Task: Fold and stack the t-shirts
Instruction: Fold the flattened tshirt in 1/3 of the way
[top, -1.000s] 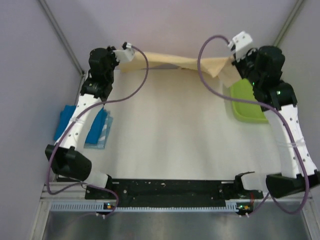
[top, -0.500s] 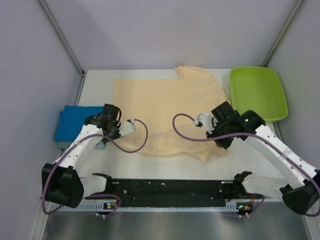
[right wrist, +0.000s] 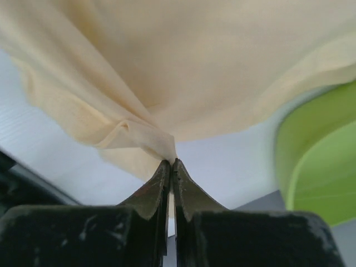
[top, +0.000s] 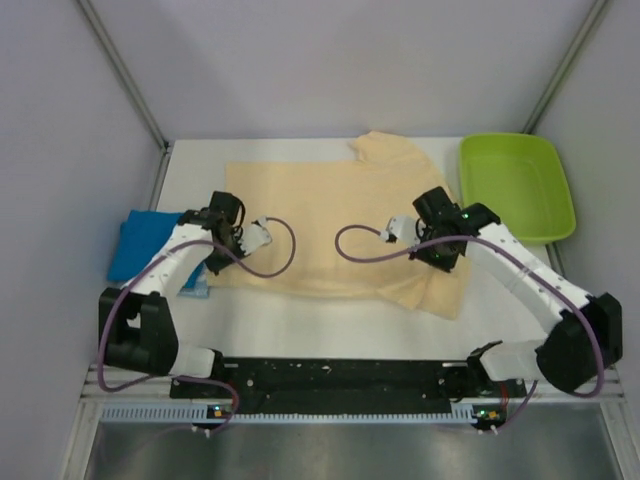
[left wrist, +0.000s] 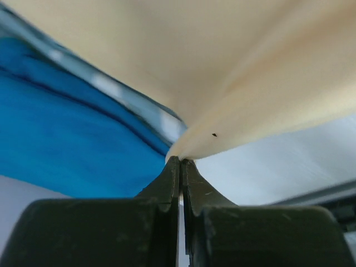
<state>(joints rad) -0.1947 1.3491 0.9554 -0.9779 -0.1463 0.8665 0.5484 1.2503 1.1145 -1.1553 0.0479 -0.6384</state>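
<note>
1. Top external view: at 9 o'clock on the white table (top: 330,320) lies the blue t-shirt (top: 150,245). It is a soft folded square with a flat top.
2. Left wrist view: the left gripper (left wrist: 179,162) has its two dark fingers pressed together on a thin edge of the peach-cream t-shirt (left wrist: 194,55). From the tips the cloth rises toward 1 o'clock as a smooth, tight sheet with a doubled hem. The blue cloth fills the side at 9 o'clock and shows one dark crease.
3. In the top view the peach-cream t-shirt is spread over the middle of the table, toward 12 o'clock. It is matte and roughly rectangular. One rounded part sticks out at 12 o'clock, and one corner reaches down at 5 o'clock. Its left edge is just beside the blue t-shirt.
4. Right wrist view: the right gripper (right wrist: 171,162) is clamped on a bunched, wrinkled fold of the same shirt, which hangs in soft pleats above the tips.
5. At 2 o'clock stands the tray (top: 515,185). It is lime-green hard plastic with rounded corners and a raised rim, and it is near the shirt's right edge.
</note>
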